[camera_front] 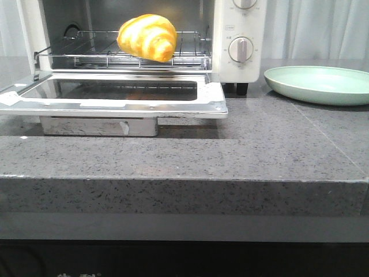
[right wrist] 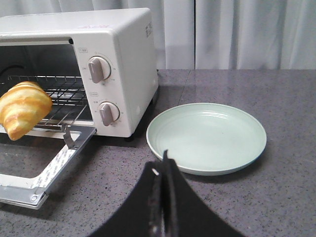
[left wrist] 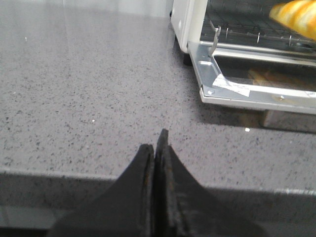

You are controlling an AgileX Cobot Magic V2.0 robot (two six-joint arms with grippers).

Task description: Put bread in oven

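The golden-yellow bread (camera_front: 148, 37) lies on the wire rack inside the white oven (camera_front: 239, 49), whose glass door (camera_front: 124, 92) hangs open and flat. The bread also shows in the left wrist view (left wrist: 296, 17) and the right wrist view (right wrist: 22, 108). My left gripper (left wrist: 155, 145) is shut and empty over the counter, near its front edge, left of the oven door (left wrist: 256, 86). My right gripper (right wrist: 162, 165) is shut and empty, just in front of the pale green plate (right wrist: 207, 136). Neither gripper shows in the front view.
The pale green plate (camera_front: 320, 83) sits empty on the grey stone counter (camera_front: 259, 144) to the right of the oven. The open door juts out toward the counter's front edge, with a metal tray (camera_front: 98, 125) below it. White curtains hang behind.
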